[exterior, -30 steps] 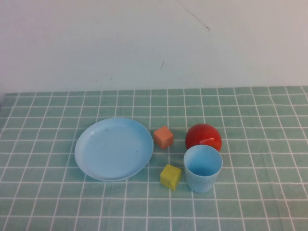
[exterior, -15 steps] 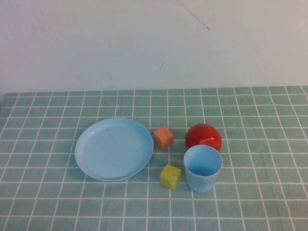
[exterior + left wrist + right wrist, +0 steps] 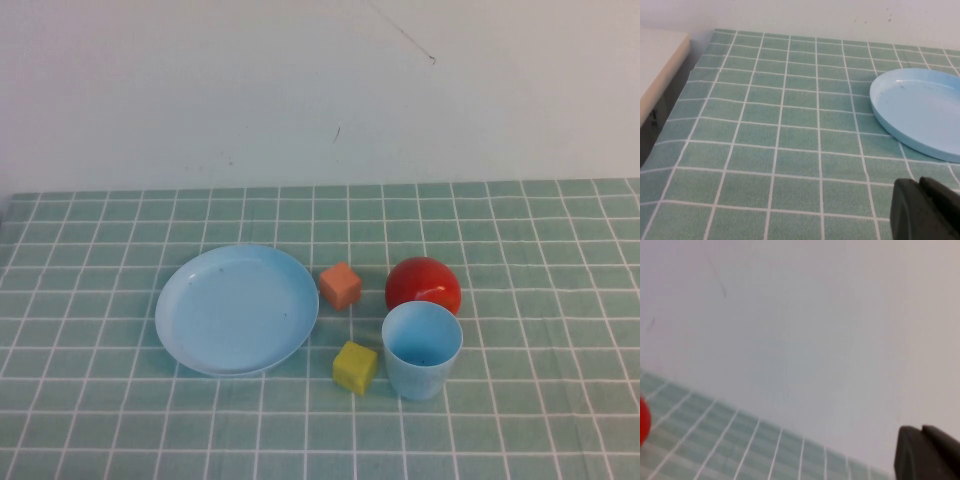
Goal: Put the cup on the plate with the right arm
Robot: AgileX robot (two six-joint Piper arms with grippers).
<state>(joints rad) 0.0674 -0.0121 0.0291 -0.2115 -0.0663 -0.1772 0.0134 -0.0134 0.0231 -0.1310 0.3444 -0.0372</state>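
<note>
The light blue cup (image 3: 422,350) stands upright and empty on the green checked cloth, just in front of the red apple (image 3: 423,285). The light blue plate (image 3: 237,309) lies empty to the cup's left; its rim also shows in the left wrist view (image 3: 880,112). Neither arm shows in the high view. My left gripper (image 3: 919,181) is shut and empty, low over the cloth, short of the plate. My right gripper (image 3: 921,429) is shut and empty, raised and facing the white wall; the apple's edge (image 3: 642,420) shows in its view. The cup is out of both wrist views.
An orange cube (image 3: 340,286) and a yellow cube (image 3: 355,367) lie between the plate and the cup. A white wall (image 3: 320,90) stands behind the table. A pale side table (image 3: 657,65) stands beyond the cloth's edge by the left arm.
</note>
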